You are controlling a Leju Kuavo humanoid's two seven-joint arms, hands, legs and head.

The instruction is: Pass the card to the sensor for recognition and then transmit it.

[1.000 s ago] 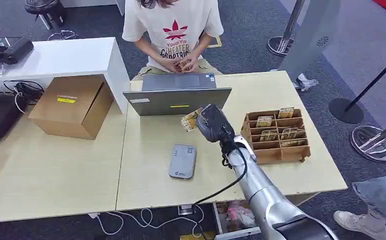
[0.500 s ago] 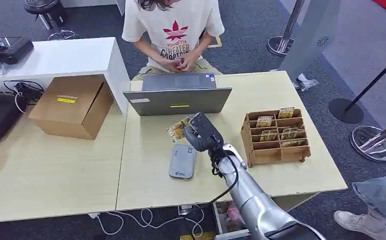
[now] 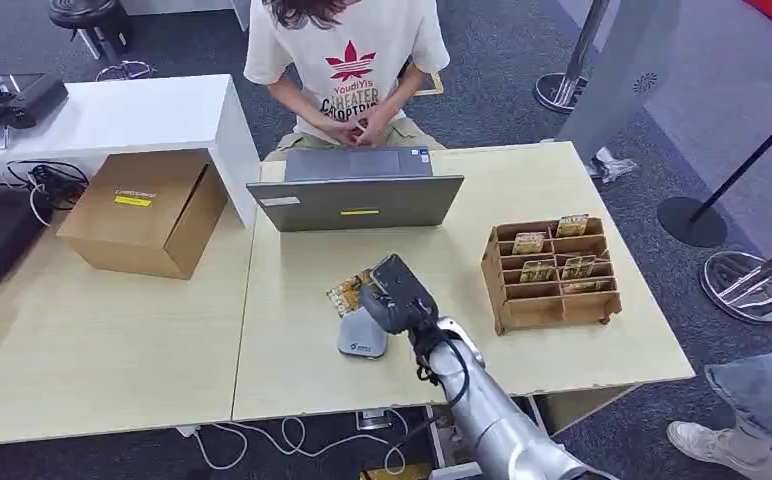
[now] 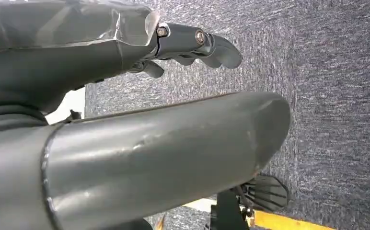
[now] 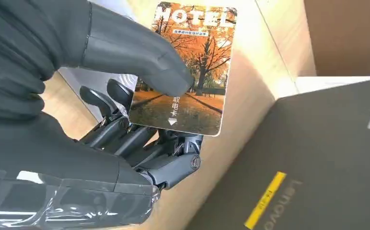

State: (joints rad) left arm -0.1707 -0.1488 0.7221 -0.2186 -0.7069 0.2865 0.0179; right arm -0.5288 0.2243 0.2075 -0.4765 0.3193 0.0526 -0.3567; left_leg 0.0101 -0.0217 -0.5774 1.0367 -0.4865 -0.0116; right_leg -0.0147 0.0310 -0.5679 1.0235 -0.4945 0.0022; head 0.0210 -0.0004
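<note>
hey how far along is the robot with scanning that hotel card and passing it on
Done: the right hand already holds the hotel card, pinched under its thumb. In hand: the card sits over the far end of the grey card reader on the table, so the sensor step looks underway; I cannot tell whether it has registered. Left: handing the card on, probably to the person seated behind the laptop.

Orange autumn-tree card (image 5: 185, 72) (grey sensor (image 3: 360, 335))
</note>
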